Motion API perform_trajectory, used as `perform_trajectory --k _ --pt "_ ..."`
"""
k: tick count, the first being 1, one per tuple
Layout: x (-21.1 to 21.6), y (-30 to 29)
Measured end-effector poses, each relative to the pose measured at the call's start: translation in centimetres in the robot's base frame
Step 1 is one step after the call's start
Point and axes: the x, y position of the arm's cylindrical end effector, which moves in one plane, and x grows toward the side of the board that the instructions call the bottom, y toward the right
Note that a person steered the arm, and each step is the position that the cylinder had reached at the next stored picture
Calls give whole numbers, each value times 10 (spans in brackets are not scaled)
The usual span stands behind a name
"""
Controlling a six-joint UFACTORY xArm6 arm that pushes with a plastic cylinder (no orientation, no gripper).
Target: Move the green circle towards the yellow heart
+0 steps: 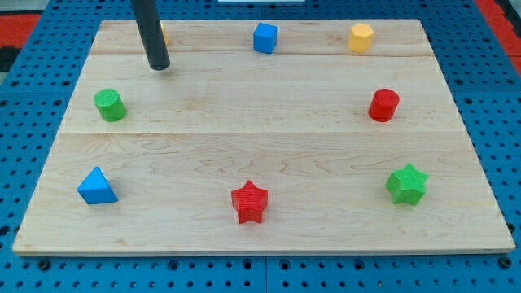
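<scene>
The green circle (109,105) sits near the board's left edge, in the upper half. A yellow block (162,33) at the view's top left is mostly hidden behind my rod, so I cannot make out its shape. My tip (159,66) rests on the board just below that yellow block, up and to the right of the green circle, apart from it.
A blue cube (264,37) is at top centre and a yellow hexagon (361,37) at top right. A red circle (384,105) is at right. A blue triangle (97,186), red star (249,202) and green star (406,183) line the bottom. The wooden board (260,155) lies on a blue pegboard.
</scene>
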Motion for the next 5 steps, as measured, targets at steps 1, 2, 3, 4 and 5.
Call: perform_trajectory --k 1,2,3,4,5 --pt "-1 0" --pt "-1 7" --pt "-1 10" --pt "39 9" --pt "76 4"
